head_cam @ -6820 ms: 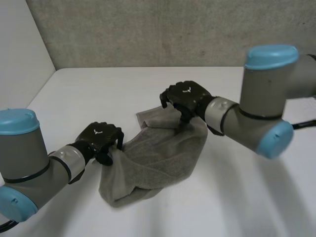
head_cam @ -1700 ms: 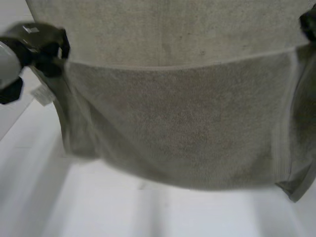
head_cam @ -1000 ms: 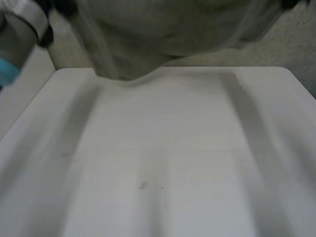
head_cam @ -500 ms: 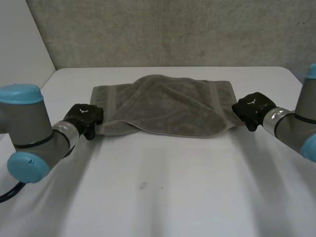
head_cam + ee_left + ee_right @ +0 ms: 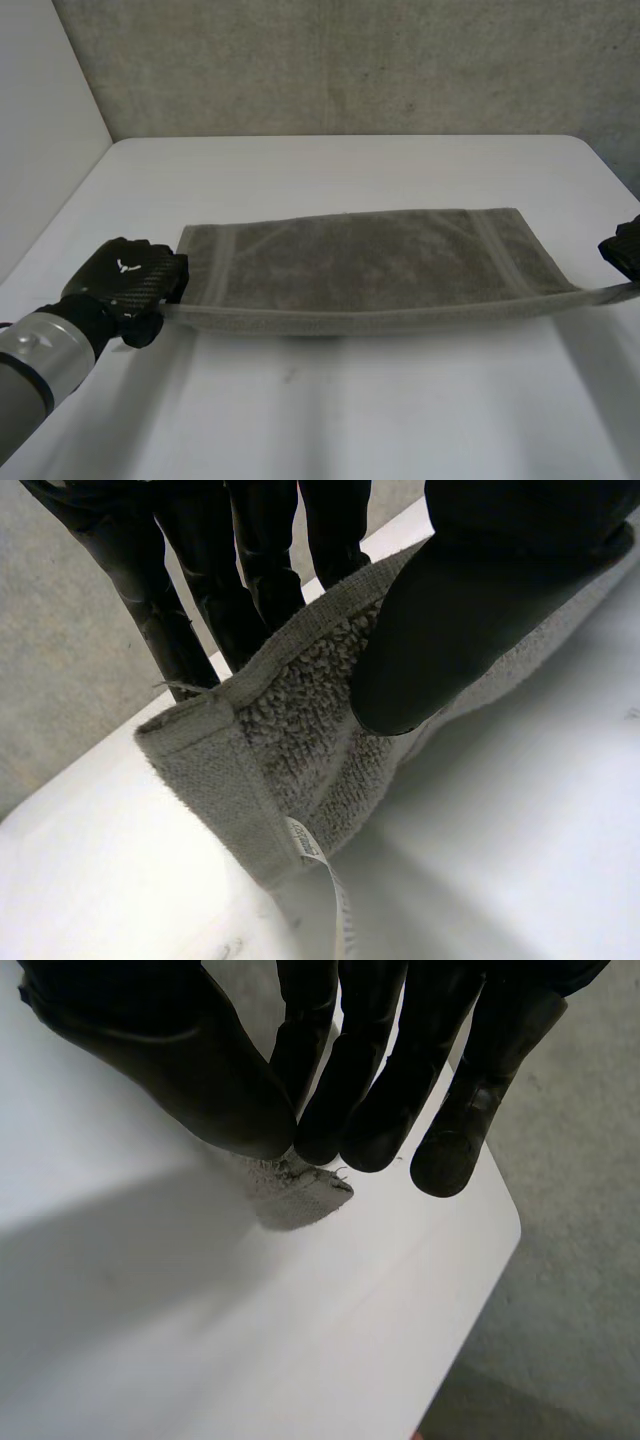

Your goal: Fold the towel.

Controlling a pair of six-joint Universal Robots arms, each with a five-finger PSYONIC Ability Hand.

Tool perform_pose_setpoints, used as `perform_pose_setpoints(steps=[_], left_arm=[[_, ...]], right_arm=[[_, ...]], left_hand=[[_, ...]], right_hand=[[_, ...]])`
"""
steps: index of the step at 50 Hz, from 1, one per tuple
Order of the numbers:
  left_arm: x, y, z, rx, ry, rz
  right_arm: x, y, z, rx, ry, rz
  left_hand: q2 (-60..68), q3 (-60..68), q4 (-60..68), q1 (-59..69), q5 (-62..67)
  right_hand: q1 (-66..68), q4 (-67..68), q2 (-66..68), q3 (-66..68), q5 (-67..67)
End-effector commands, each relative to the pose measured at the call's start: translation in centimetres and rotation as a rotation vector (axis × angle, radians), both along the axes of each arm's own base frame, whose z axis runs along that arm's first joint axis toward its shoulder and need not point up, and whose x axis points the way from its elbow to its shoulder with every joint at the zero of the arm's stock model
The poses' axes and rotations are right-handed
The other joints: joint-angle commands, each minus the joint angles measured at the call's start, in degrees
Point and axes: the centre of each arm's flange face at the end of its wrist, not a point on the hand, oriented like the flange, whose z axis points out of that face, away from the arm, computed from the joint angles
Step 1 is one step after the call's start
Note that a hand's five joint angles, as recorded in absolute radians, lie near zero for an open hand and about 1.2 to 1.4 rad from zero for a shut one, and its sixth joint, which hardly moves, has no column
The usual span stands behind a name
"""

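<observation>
1. Nearest the camera, the left arm (image 5: 30, 370) ends in the left hand (image 5: 125, 285), which sits at the near left corner of the towel (image 5: 370, 262).
2. In the left wrist view, the thumb presses the cloth against the fingers (image 5: 250, 570), a firm pinch. A small white label (image 5: 305, 842) hangs just below that corner.
3. From that hand the near hem (image 5: 380, 320) runs taut, lifted slightly off the white worktop (image 5: 350, 420). It crosses to the right hand (image 5: 625, 250) at the near right corner.
4. In the right wrist view, the right hand's fingers (image 5: 350, 1090) and thumb are closed on the very tip of the cloth (image 5: 295, 1195), pinching it.
5. Beyond the hem, the grey towel lies spread wide across the middle of the worktop, its far edge resting on the surface.
6. Farthest back stands a grey concrete wall (image 5: 350, 60).
</observation>
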Motion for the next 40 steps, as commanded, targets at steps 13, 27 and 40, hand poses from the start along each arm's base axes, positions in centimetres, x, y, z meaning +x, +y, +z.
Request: perform_pose_setpoints(steps=[13, 27, 40], left_arm=[[-3.1, -10.7, -4.4, 0.015, -0.024, -0.015], [-5.4, -19.1, -6.0, -0.087, 0.003, 0.000], [-5.6, -22.5, -7.7, -0.110, -0.012, 0.066]], right_arm=[[5.0, -8.1, -3.3, 0.006, -0.093, 0.058], [10.4, -15.1, -6.2, -0.118, -0.190, 0.007], [11.6, -19.0, -6.6, -0.278, -0.189, -0.067]], left_hand=[[10.21, 10.26, 10.20, 11.60, 11.00], [10.21, 10.26, 10.20, 11.60, 11.00], [10.21, 10.26, 10.20, 11.60, 11.00]], right_hand=[[3.37, 3.17, 3.08, 3.35, 2.62], [3.37, 3.17, 3.08, 3.35, 2.62], [3.37, 3.17, 3.08, 3.35, 2.62]])
